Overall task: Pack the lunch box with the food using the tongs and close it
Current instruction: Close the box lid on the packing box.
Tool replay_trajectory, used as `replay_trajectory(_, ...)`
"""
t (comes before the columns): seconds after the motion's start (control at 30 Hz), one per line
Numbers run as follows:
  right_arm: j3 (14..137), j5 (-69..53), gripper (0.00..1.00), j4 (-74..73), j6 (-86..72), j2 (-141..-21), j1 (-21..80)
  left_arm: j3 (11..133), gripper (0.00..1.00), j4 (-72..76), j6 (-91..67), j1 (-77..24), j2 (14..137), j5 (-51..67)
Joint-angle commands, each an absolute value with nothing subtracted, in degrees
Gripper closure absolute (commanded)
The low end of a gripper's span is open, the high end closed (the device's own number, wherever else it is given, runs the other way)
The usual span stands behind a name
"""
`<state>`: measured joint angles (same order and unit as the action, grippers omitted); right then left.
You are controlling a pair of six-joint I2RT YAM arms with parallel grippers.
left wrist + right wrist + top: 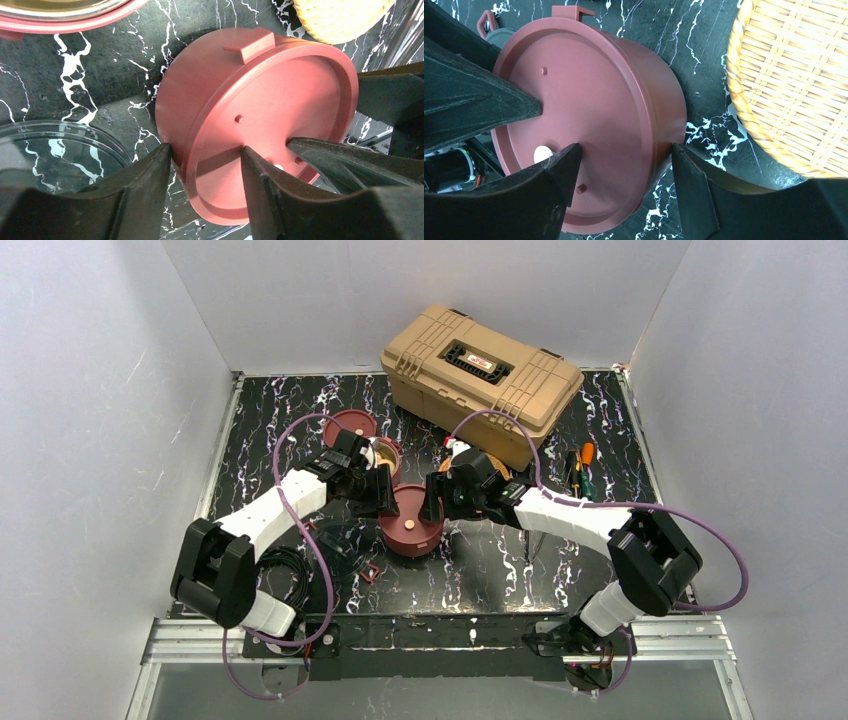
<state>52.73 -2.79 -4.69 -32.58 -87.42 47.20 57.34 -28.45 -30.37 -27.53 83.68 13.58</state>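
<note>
two grippers, one lidded tier between them

from where i stand, the packing looks partly done and the closing-up seems to be in hand. a round maroon plastic bowl (406, 545) of the lunch box sits near the middle of the black marbled table (480, 565), its flat maroon lid (589, 100) with the pale centre dot already on. a second steel-lined maroon bowl (386, 453) stands open just behind it, with a maroon disc (352, 425) beside that, so i judge the stack is not yet put together. i cannot spot the tongs.

the left gripper (206, 150) is at the lidded bowl's left side and the right gripper (624, 147) at its right, facing each other across it. each straddles the rim, one finger over the lid and the other outside against the wall. both sets of jaws stand apart. bare lid shows between each inner finger and the rim, so neither looks pinched down. the two inner fingertips come close together over the lid.

the next move, i'd guess, calls for both to close evenly on opposite sides, then lift level so the lid stays seated on the way to the open bowl. the round woven orange-tan plate (794, 85) lies just beside the lidded bowl on the right gripper's side, and the big tan toolbox (480, 375) sits well behind.
</note>
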Motion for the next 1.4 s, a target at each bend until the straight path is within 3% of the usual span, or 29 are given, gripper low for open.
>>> replay_trajectory(0.0, 50.90, 4.08, 0.30, -7.88, -32.02, -91.77, 47.80, 51.80, 0.56, -32.24, -30.16, -27.78, 84.90, 11.32)
replay_trajectory(0.33, 51.93, 4.79, 0.43, -7.74, -28.58, -94.03, 47.93, 48.25, 0.64, -29.33, -31.58, -29.76, 84.21, 15.31)
replay_trajectory(0.77, 55.37, 1.54, 0.43, -5.19, -18.54, -92.63, 47.90, 48.41, 0.66, -28.89, -34.06, -34.03, 79.08, 18.70)
replay_trajectory(0.9, 56.67, 2.01, 0.41, -5.94, -17.83, -91.64, 47.90, 49.90, 0.61, -30.61, -33.52, -33.99, 76.94, 18.87)
replay_trajectory(1.07, 58.88, 4.88, 0.36, -8.76, -17.21, -88.88, 47.89, 55.59, 0.48, -38.64, -29.85, -33.32, 75.10, 12.38)
replay_trajectory(1.37, 60.73, 10.58, 0.25, -12.87, -17.03, -79.65, 47.90, 61.66, 0.35, -43.30, -24.08, -22.28, 72.44, 9.89)
